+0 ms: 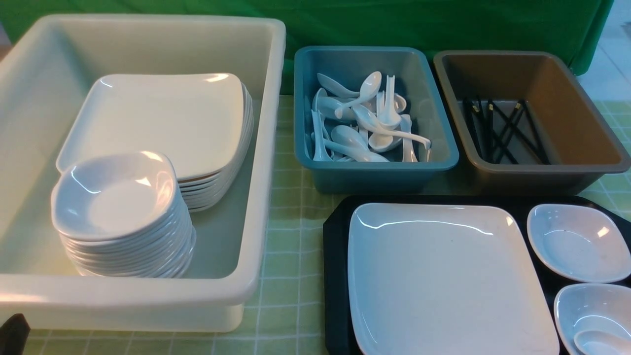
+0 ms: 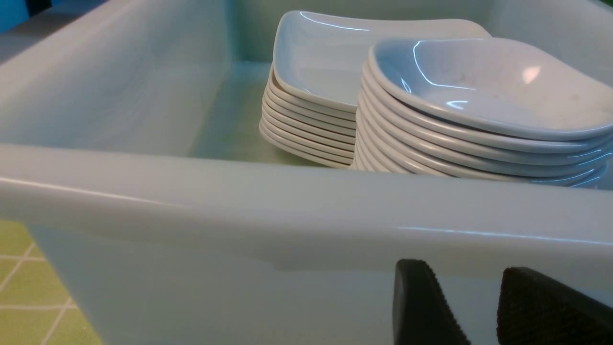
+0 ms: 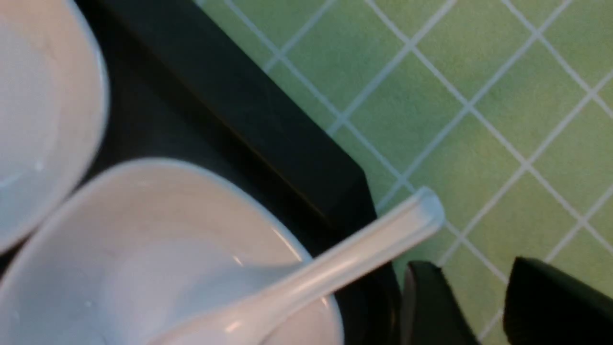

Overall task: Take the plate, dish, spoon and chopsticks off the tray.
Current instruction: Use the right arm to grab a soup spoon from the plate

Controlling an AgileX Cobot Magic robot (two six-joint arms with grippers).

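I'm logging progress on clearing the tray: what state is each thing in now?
plate: on the tray, empty.
far dish: on the tray, empty.
near dish: on the tray, holding the spoon.
chopsticks: lying in the brown bin.
left tool: open, empty.
right tool: open, empty.

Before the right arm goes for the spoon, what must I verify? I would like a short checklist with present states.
1. Right end effector open, empty: ok.
2. Spoon handle exposed, jutting past the tray rim: ok.
3. Nothing lying on the spoon: ok.
4. Blue bin has room: ok.
5. Left end effector away from the tray, beside the white bin: ok.
6. Tray free of chopsticks: cannot tell, partly out of view; some lie in the brown bin.
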